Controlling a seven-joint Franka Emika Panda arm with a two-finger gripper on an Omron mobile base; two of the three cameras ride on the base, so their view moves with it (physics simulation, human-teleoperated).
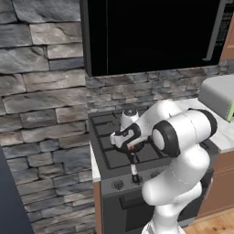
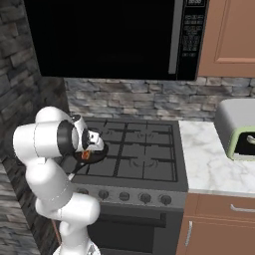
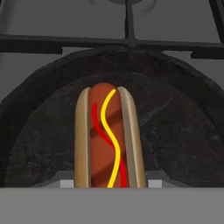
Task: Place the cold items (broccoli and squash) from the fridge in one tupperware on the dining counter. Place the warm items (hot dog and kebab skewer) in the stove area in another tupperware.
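Hot dog lay lengthwise in a dark round pan on the stove area, low and centre in the hand view. Gripper sat low over it, lined up to straddle the bun; whether its jaws gripped could not be told.

Hot dog: reddish-brown sausage in a tan bun, marked with one wavy yellow line and one wavy red line. Pan beneath it: mottled black. Stove: dark grey grates; wall: grey stone blocks.
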